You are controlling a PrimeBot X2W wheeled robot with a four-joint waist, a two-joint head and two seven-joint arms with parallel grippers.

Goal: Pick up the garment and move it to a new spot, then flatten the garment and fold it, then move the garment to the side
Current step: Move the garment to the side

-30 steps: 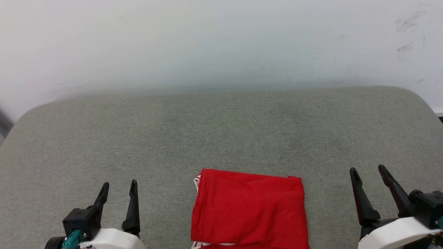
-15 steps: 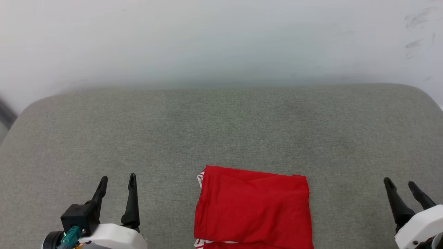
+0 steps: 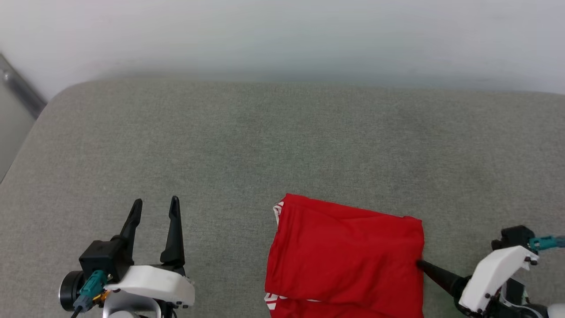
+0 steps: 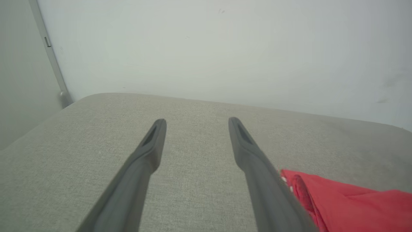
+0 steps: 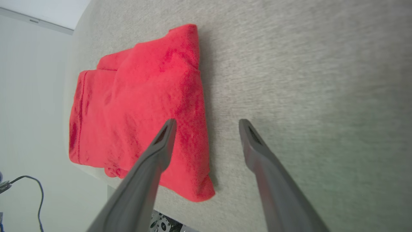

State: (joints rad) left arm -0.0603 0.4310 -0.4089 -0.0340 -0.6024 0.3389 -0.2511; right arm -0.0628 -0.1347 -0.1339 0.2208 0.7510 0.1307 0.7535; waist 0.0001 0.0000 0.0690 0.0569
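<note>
Right gripper [image 5: 207, 121] has its two dark fingers spread wide with nothing between them. It points in from the side at the garment [image 5: 138, 106], a red shirt folded into a neat rectangle on the grey upholstered surface [image 3: 282, 145]. In its own wrist view, one finger sits over the near edge of the fold and the other over bare grey fabric beside it. From the head view, the one fingertip I can see reaches the cloth's edge; whether it presses on the cloth I cannot tell. A sliver of white striped trim peeks out at the garment's far corner from this gripper.

Left gripper [image 3: 156, 199] is also spread, empty, fingers pointing toward the pale wall [image 3: 282, 31]. It sits well apart from the garment, which lies off to its right, and only a red corner shows past its right-hand finger in its wrist view. Beyond the shirt from the right gripper, a dark cable [image 5: 35, 190] hangs in front of a pale surface.
</note>
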